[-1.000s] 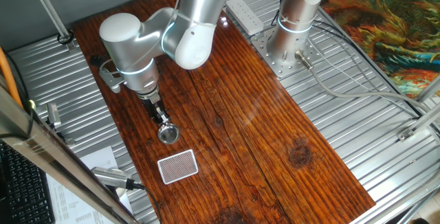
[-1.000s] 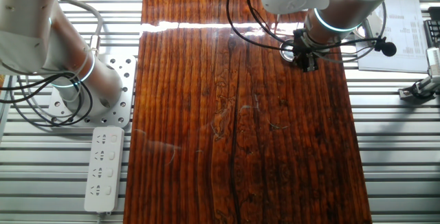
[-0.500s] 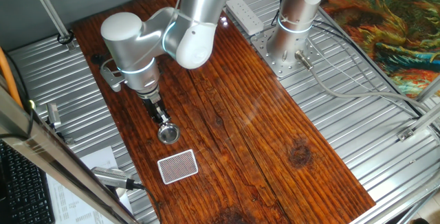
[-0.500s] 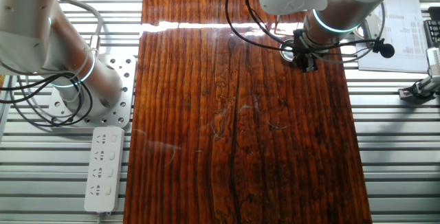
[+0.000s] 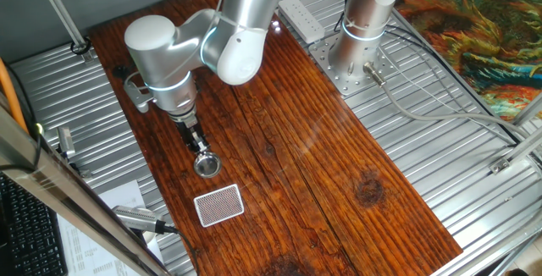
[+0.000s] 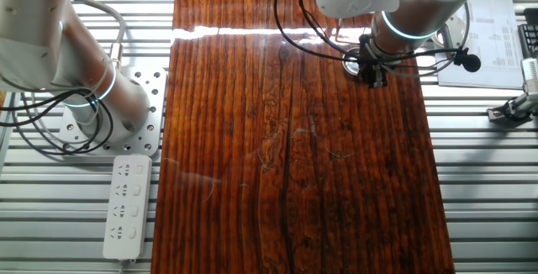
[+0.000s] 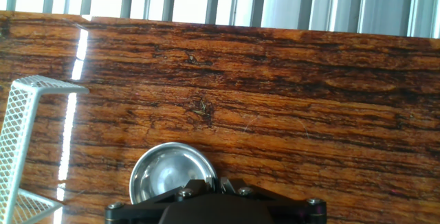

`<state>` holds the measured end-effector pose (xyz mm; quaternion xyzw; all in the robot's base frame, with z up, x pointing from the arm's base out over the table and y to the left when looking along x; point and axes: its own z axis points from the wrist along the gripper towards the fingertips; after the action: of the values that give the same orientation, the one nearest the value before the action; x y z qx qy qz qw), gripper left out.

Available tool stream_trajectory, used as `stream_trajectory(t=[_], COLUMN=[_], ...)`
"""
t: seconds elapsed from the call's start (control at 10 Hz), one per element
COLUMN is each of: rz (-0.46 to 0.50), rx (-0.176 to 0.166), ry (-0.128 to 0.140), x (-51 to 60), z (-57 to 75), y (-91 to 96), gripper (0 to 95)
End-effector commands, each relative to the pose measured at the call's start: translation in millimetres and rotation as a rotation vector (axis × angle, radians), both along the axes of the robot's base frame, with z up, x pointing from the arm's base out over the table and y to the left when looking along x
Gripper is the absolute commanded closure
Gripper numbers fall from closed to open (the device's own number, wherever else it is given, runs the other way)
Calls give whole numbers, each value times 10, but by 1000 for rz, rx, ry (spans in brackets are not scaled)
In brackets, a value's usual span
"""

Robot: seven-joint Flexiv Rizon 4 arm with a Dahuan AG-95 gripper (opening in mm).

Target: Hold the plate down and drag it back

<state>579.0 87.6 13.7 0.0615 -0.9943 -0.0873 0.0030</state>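
Observation:
The plate (image 5: pixel 208 166) is a very small round shiny silver dish lying on the wooden table (image 5: pixel 279 140) near its left edge. My gripper (image 5: pixel 201 149) points down at the plate's far rim, its thin black fingers together and the tips touching the rim. In the hand view the plate (image 7: pixel 165 172) lies just ahead of and left of the gripper (image 7: pixel 218 183), whose fingers stand close together at the plate's right rim. In the other fixed view the gripper (image 6: pixel 373 79) shows under the arm, and the plate is partly hidden.
A white wire-mesh rack stands just in front of the plate. The rack fills the hand view's left edge. A power strip (image 5: pixel 301 18) and a second arm's base (image 5: pixel 351 56) stand at the table's far side. Ribbed metal surrounds the table.

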Motion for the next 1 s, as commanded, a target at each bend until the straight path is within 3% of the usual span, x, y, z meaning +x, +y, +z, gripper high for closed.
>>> stream_trajectory(t=[0.1,1.0], rz=[-8,-35], rx=[0,-4], ry=[0,5], x=[0,0], z=[4,4], y=[2,2], gripper=[950,950])
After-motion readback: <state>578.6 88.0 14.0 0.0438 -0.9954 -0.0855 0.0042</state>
